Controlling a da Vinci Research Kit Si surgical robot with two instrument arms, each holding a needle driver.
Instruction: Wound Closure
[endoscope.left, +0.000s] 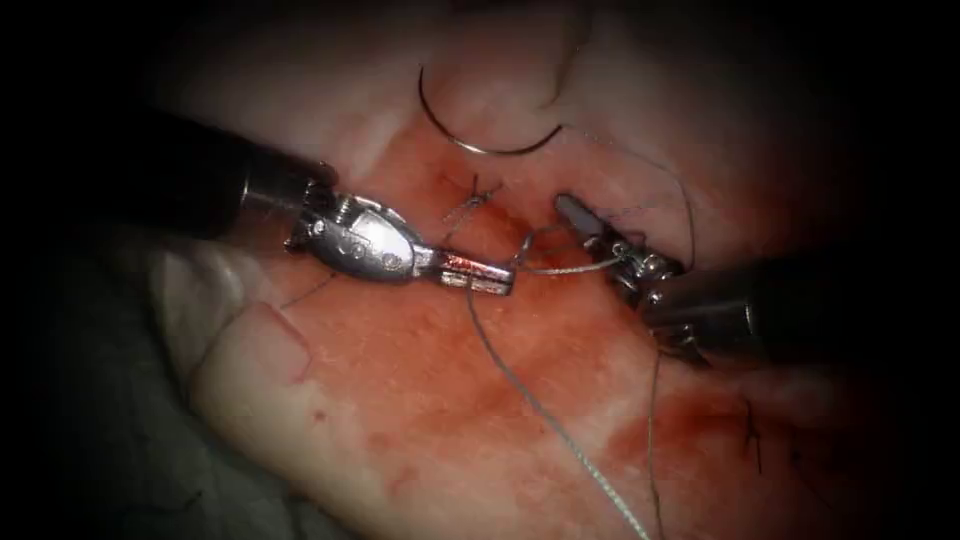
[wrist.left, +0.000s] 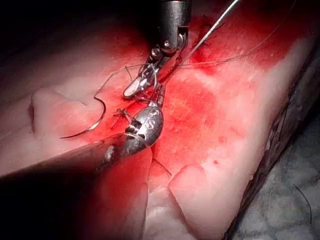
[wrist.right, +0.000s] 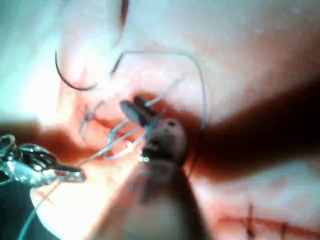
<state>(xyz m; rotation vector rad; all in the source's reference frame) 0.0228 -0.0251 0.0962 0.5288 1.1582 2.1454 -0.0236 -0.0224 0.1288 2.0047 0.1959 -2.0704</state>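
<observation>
Nearest, my left tool (endoscope.left: 495, 277) is clenched on the thread (endoscope.left: 560, 432); my right tool (endoscope.left: 580, 215), thread looped round it, looks open, holding nothing I can confirm. At twelve o'clock the needle (endoscope.left: 480, 148) lies free on the tissue (endoscope.left: 420, 400): stiff, slippery, best gripped mid-curve.

Tissue (endoscope.left: 420, 400) lies on grey cloth (endoscope.left: 110, 440)
</observation>
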